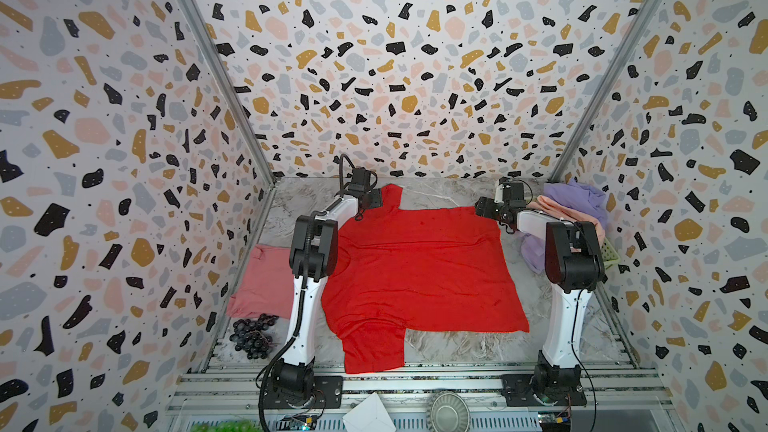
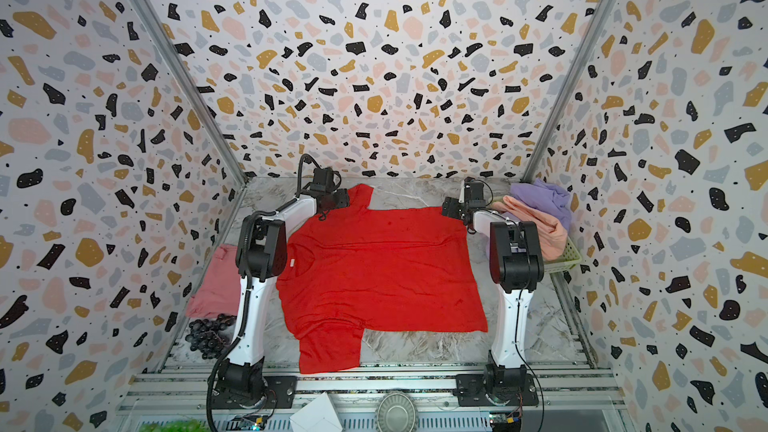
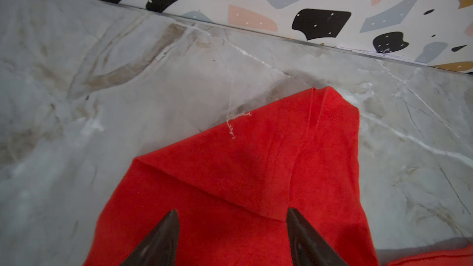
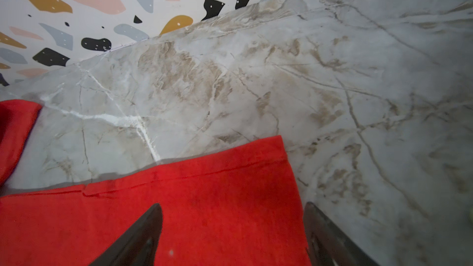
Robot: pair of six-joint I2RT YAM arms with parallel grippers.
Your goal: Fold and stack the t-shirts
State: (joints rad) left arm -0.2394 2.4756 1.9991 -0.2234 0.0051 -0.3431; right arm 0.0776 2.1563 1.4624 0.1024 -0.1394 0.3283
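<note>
A bright red t-shirt point(image 1: 419, 268) point(image 2: 378, 268) lies spread flat on the marble table, its sleeves at the far left and at the near edge. My left gripper point(image 1: 376, 198) point(image 3: 231, 213) is open, with both fingertips over the far sleeve point(image 3: 243, 170). My right gripper point(image 1: 482, 207) point(image 4: 233, 205) is open astride the shirt's far right corner point(image 4: 204, 213), one finger over cloth and one over bare table. A dusty rose pink t-shirt point(image 1: 264, 280) lies folded at the left. Lavender point(image 1: 575, 197) and peach point(image 2: 536, 222) t-shirts are heaped at the right.
The pale green basket point(image 2: 567, 257) under the heap stands against the right wall. Dark purple grapes point(image 1: 251, 336) lie at the front left by the pink shirt. Patterned walls close in three sides. A metal dish point(image 1: 449, 411) and a white sheet point(image 1: 368, 415) sit beyond the front rail.
</note>
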